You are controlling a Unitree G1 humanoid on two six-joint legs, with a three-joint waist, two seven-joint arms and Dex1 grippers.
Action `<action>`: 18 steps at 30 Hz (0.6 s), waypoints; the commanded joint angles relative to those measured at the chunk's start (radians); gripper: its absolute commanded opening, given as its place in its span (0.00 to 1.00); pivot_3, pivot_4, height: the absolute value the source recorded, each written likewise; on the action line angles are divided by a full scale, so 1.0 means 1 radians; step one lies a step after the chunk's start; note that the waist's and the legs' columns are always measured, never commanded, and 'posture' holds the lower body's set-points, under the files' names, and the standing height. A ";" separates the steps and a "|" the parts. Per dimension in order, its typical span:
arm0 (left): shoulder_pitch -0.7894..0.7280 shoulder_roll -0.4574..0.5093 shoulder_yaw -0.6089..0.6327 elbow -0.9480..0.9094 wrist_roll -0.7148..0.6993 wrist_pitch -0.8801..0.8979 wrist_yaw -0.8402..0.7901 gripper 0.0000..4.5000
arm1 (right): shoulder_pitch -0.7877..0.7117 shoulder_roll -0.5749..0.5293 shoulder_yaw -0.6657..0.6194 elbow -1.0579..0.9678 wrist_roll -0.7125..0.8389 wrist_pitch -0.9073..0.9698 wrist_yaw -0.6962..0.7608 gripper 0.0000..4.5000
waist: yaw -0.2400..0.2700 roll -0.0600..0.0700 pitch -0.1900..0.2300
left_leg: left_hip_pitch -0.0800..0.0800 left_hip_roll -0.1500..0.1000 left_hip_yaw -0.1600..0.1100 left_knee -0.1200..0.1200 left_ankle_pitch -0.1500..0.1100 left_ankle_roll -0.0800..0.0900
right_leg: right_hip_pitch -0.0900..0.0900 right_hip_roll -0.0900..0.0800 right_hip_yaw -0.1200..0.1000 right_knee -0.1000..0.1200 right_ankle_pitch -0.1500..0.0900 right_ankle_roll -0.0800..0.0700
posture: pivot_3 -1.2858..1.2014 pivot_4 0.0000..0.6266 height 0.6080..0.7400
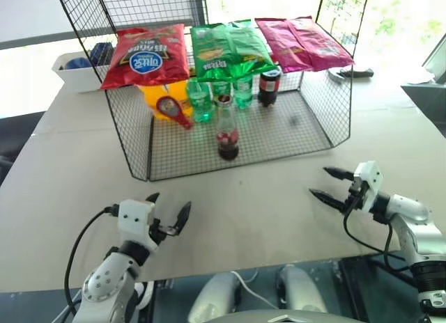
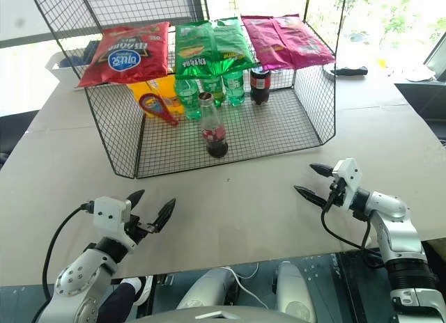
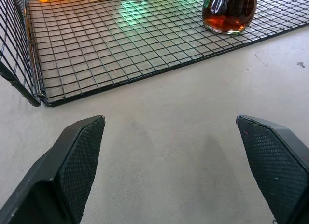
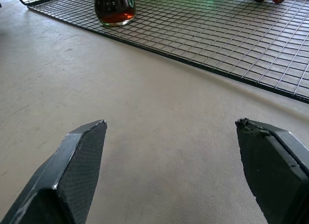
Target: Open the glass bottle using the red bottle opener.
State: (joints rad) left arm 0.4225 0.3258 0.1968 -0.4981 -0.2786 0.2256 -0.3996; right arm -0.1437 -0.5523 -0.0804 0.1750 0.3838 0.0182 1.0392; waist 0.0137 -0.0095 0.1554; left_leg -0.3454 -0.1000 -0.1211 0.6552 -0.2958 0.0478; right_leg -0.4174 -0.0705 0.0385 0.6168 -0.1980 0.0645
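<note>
The glass bottle [image 1: 227, 134] stands upright on the wire rack's floor [image 1: 279, 138], near its front edge, with dark drink low inside and a red label. Its base also appears in the left wrist view [image 3: 229, 11] and the right wrist view [image 4: 114, 7]. The red bottle opener [image 1: 171, 110] hangs at the rack to the bottle's left, in front of an orange object. My left gripper [image 1: 168, 210] hovers open over the table at the near left. My right gripper [image 1: 326, 184] is open at the near right, pointing toward the rack. Both are empty and well short of the rack.
Red, green and magenta crisp bags [image 1: 226, 48] lie on the rack's top. Green plastic bottles [image 1: 209, 97] and a dark cola bottle [image 1: 269, 86] stand at the rack's back. A white bin [image 1: 80, 71] sits far left. A black tool [image 1: 352, 73] lies far right.
</note>
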 commanded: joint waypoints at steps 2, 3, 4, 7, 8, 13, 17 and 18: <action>-0.010 0.007 0.015 -0.027 -0.011 -0.038 -0.014 1.00 | -0.015 -0.007 -0.019 -0.026 0.007 -0.012 -0.001 0.96 | 0.000 0.000 0.000 | 0.000 0.000 0.000 0.000 0.000 0.000 | 0.000 0.000 0.000 0.000 0.000 0.000 | 0.52 0.24 0.96; -0.014 0.007 0.017 -0.024 -0.017 -0.038 -0.016 1.00 | -0.015 -0.005 -0.018 -0.026 0.005 -0.014 -0.003 0.96 | 0.000 0.000 0.000 | 0.000 0.000 0.000 0.000 0.000 0.000 | 0.000 0.000 0.000 0.000 0.000 0.000 | 0.52 0.24 0.96; -0.016 0.006 0.018 -0.024 -0.021 -0.038 -0.017 1.00 | -0.015 -0.003 -0.016 -0.026 0.004 -0.015 -0.004 0.96 | 0.000 0.000 0.000 | 0.000 0.000 0.000 0.000 0.000 0.000 | 0.000 0.000 0.000 0.000 0.000 0.000 | 0.52 0.24 0.96; -0.015 0.004 0.018 -0.024 -0.023 -0.039 -0.020 1.00 | -0.011 0.000 -0.013 -0.031 0.002 -0.015 -0.006 0.96 | 0.000 0.000 0.000 | 0.000 0.000 0.000 0.000 0.000 0.000 | 0.000 0.000 0.000 0.000 0.000 0.000 | 0.52 0.24 0.96; -0.015 0.005 0.017 -0.023 -0.024 -0.039 -0.020 1.00 | -0.011 0.001 -0.012 -0.034 0.002 -0.013 -0.007 0.96 | 0.000 0.000 0.000 | 0.000 0.000 0.000 0.000 0.000 0.000 | 0.000 0.000 0.000 0.000 0.000 0.000 | 0.52 0.24 0.96; -0.020 0.005 0.017 -0.023 -0.028 -0.039 -0.018 1.00 | -0.010 0.004 -0.007 -0.046 0.004 -0.005 -0.011 0.96 | 0.000 0.000 0.000 | 0.000 0.000 0.000 0.000 0.000 0.000 | 0.000 0.000 0.000 0.000 0.000 0.000 | 0.52 0.24 0.96; -0.035 0.002 0.019 -0.023 -0.031 -0.037 -0.012 1.00 | -0.012 0.013 0.003 -0.058 0.003 0.001 -0.015 0.96 | 0.000 0.000 0.000 | 0.000 0.000 0.000 0.000 0.000 0.000 | 0.000 0.000 0.000 0.000 0.000 0.000 | 0.52 0.24 0.96; -0.040 0.001 0.019 -0.023 -0.033 -0.036 -0.012 1.00 | -0.014 0.016 0.008 -0.063 0.001 0.002 -0.017 0.96 | 0.000 0.000 0.000 | 0.000 0.000 0.000 0.000 0.000 0.000 | 0.000 0.000 0.000 0.000 0.000 0.000 | 0.52 0.24 0.96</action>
State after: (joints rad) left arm 0.3882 0.3248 0.1973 -0.4981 -0.3006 0.2072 -0.4144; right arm -0.1466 -0.5393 -0.0733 0.1565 0.3784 0.0203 1.0251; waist 0.0138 -0.0095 0.1555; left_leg -0.3455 -0.1000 -0.1212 0.6551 -0.2958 0.0478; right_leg -0.4175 -0.0705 0.0384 0.6168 -0.1980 0.0645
